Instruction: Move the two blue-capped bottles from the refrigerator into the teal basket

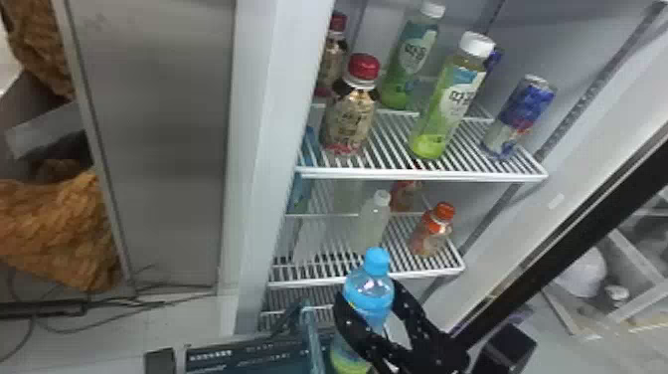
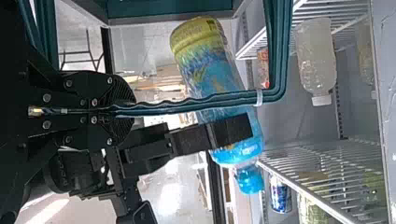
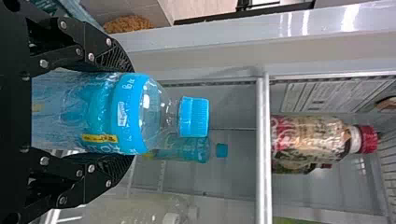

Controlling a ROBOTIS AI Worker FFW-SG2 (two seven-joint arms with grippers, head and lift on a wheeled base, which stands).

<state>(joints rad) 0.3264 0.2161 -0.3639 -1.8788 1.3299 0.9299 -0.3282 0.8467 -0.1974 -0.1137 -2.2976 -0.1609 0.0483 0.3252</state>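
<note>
At the bottom centre of the head view, my right gripper (image 1: 370, 294) is shut around the upper body of a blue-capped bottle (image 1: 376, 261), held upright but tilted, in front of the shelves and beside the teal basket (image 1: 273, 348). The right wrist view has the same bottle (image 3: 130, 114) between the fingers of the right gripper (image 3: 122, 114). Another blue-capped bottle (image 3: 187, 150) is farther back inside the refrigerator. In the left wrist view, my left gripper (image 2: 130, 111) is closed on the basket's teal handle (image 2: 187, 103), with the held bottle (image 2: 210, 77) beyond it.
Wire shelves (image 1: 422, 174) hold red-capped bottles (image 1: 350, 117), white-capped bottles (image 1: 450, 104), an orange-capped bottle (image 1: 432, 231) and a blue can (image 1: 519, 117). The refrigerator's left frame (image 1: 268, 149) stands beside the shelves, and a dark door edge (image 1: 571, 233) runs diagonally at the right.
</note>
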